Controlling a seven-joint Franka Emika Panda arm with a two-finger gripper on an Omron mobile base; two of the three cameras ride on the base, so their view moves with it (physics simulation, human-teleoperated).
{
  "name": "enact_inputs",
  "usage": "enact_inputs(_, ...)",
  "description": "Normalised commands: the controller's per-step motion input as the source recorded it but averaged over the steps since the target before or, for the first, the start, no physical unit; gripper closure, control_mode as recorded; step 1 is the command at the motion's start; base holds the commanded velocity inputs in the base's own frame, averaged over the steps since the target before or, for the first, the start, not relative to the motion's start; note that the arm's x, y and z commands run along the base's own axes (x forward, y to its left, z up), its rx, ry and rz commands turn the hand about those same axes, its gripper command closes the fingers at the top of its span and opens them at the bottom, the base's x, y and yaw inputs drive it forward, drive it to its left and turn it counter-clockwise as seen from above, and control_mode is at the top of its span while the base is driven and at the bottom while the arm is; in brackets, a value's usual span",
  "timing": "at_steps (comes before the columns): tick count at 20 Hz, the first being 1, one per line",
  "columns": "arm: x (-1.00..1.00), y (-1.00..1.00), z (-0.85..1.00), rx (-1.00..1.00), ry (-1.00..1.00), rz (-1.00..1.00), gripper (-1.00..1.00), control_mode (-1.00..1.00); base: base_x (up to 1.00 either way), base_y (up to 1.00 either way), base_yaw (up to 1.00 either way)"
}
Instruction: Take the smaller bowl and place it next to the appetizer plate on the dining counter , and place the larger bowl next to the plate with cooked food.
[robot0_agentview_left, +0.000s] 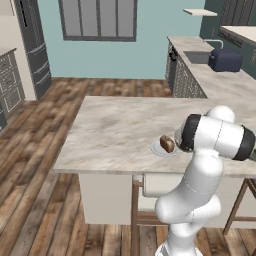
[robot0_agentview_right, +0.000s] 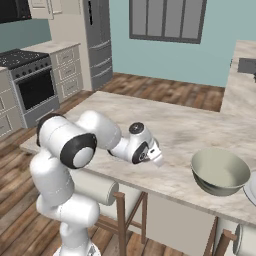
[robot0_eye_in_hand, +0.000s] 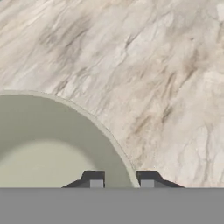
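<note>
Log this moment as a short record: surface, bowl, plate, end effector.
surface: dining counter, veined marble top
bowl: grey-green bowl, upright on the counter near its front edge, nothing inside
plate: white plate on the counter, carrying a brown food item
end effector: end effector open, holding nothing, over the counter to the left of the bowl in the right base view, apart from it
</note>
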Motion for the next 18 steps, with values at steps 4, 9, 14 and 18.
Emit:
enact_inputs(4, -0.05, -0.18, 0.67, 0.00, 0.01, -0.01, -1.00, -1.00, 0.00, 0.00, 0.00)
enact_inputs(9, -0.41, -0.05, 1.00, 0.00, 0.00, 0.00, -1.00, -1.00, 0.00, 0.00, 0.00)
enact_inputs(14, -0.82, 0.24, 1.00, -0.05, 0.00, 0.04, -1.00, -1.00, 0.00, 0.00, 0.00)
enact_inputs(18, -0.94, 0.70, 1.00, -0.17, 0.00, 0.08, -1.00, -1.00, 0.00, 0.00, 0.00)
